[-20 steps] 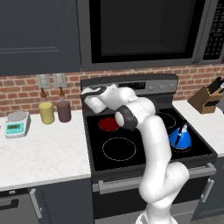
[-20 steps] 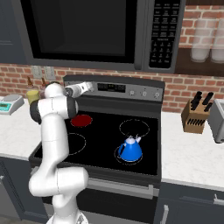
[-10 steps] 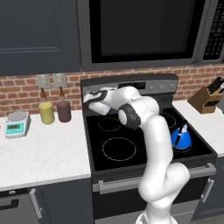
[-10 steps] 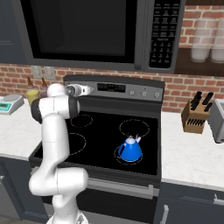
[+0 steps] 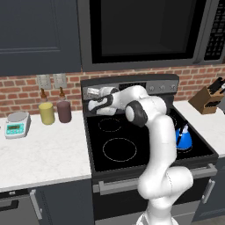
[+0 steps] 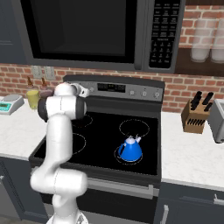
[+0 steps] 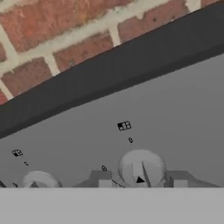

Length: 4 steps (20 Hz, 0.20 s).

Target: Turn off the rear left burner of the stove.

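Observation:
The stove [image 5: 95, 147] has a black glass top and a grey knob panel [image 7: 166, 113] at its back. Its rear left burner [image 5: 110, 124] is a small white ring with a dark disc, also seen partly behind my arm [image 6: 85, 120]. My gripper [image 5: 92, 95] reaches to the left end of the panel [image 6: 83, 91]. In the hand view my gripper [image 7: 139, 179] straddles a round grey knob [image 7: 141, 167]. The fingertips [image 7: 100, 179] stand just off the knob's sides, so the gripper is open. A second knob [image 7: 39, 180] sits to its left.
A blue kettle [image 5: 183, 138] stands on the front right zone. A scale [image 5: 15, 124], a yellow jar [image 5: 46, 113] and a dark jar [image 5: 64, 111] sit on the left counter. A knife block [image 6: 195, 117] is on the right. The black microwave [image 5: 140, 30] hangs overhead.
The rear left burner was bright red one second ago and is dark now. My fingers have spread slightly away from the knob. The arm stays at the panel.

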Motion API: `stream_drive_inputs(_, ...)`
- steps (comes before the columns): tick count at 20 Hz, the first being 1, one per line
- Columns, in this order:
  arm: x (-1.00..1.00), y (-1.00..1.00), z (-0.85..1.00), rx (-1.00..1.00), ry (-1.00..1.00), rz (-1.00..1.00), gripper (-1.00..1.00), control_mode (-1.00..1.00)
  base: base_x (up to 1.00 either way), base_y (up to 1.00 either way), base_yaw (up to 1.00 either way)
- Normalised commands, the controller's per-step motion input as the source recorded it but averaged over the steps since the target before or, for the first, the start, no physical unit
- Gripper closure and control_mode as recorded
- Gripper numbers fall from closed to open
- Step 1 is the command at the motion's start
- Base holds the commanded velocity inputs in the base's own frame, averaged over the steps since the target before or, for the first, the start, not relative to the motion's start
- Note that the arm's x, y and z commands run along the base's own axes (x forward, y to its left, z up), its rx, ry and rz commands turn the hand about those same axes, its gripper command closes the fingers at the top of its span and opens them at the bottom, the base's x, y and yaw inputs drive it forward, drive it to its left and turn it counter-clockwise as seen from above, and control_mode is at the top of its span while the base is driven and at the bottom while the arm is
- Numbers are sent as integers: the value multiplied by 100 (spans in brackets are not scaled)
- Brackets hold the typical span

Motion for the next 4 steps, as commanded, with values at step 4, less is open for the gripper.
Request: stream_drive_inputs(4,4,2,10,15,1,0,100,-100,0,0,0)
